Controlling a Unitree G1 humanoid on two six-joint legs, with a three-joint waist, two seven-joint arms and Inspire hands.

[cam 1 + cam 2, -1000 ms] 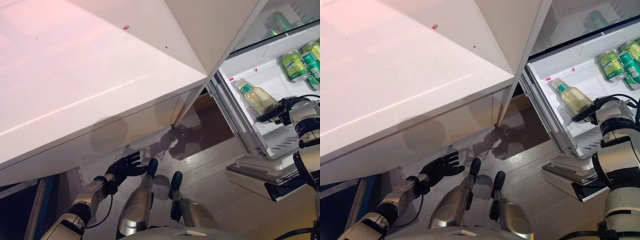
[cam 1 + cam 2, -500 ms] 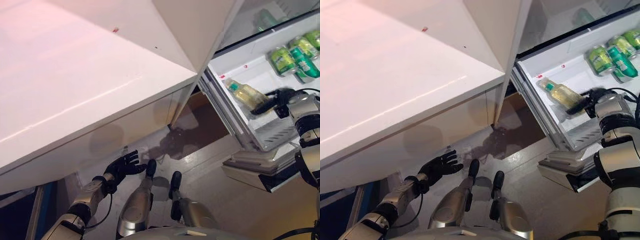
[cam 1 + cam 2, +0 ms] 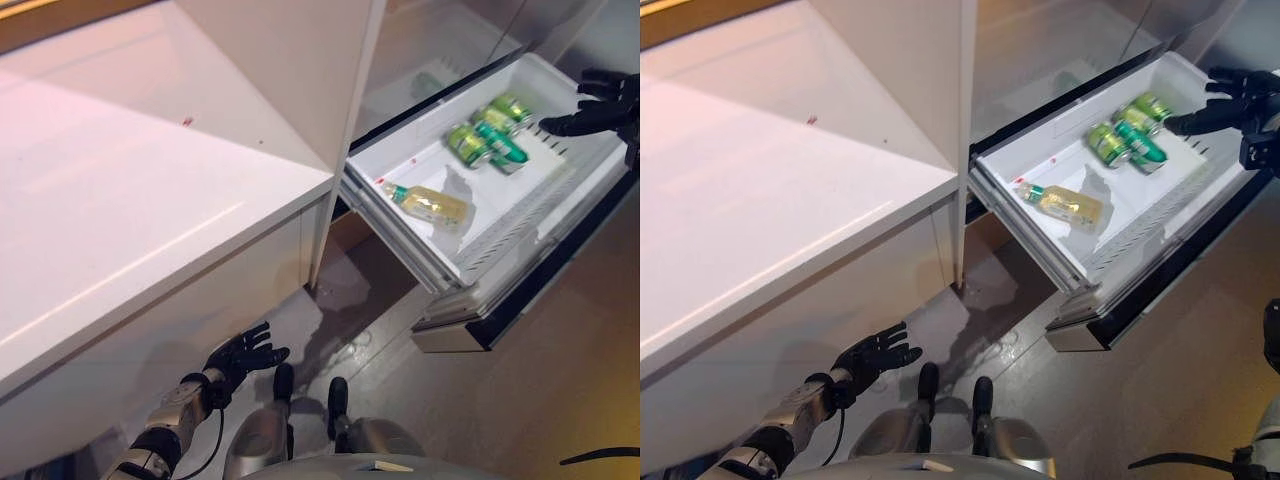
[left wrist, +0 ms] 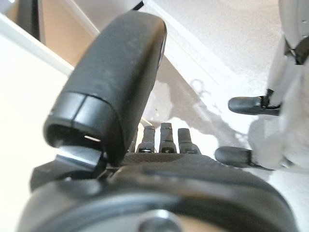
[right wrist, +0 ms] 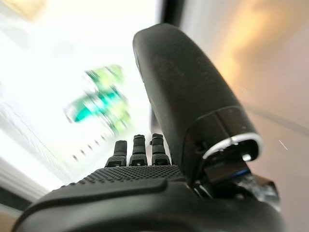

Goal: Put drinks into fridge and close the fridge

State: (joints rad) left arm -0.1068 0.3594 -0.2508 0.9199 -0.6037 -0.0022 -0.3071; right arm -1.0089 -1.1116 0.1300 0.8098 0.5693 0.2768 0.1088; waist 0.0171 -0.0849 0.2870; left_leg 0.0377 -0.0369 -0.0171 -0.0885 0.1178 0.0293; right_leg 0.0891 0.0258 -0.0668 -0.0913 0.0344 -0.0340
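A white fridge drawer (image 3: 520,196) stands pulled out at the right. In it a pale yellow bottle (image 3: 428,204) with a green cap lies on its side, with nothing touching it. Several green cans (image 3: 485,137) lie further back, blurred in the right wrist view as cans (image 5: 99,101). My right hand (image 3: 600,105) hovers open over the drawer's far corner, just beyond the cans, fingers straight and holding nothing; the same hand (image 5: 145,183) fills its wrist view. My left hand (image 3: 238,355) hangs open low over the floor, far from the fridge.
A white counter (image 3: 130,200) fills the left half of the view, and a tall white panel (image 3: 310,90) stands between it and the fridge. Below the drawer a dark-edged fridge part (image 3: 500,310) juts out over the grey floor (image 3: 560,380).
My right hand has let go of the bottle and moved to the drawer's far corner by the cans. The bottle now lies free in the drawer. The camera has shifted.
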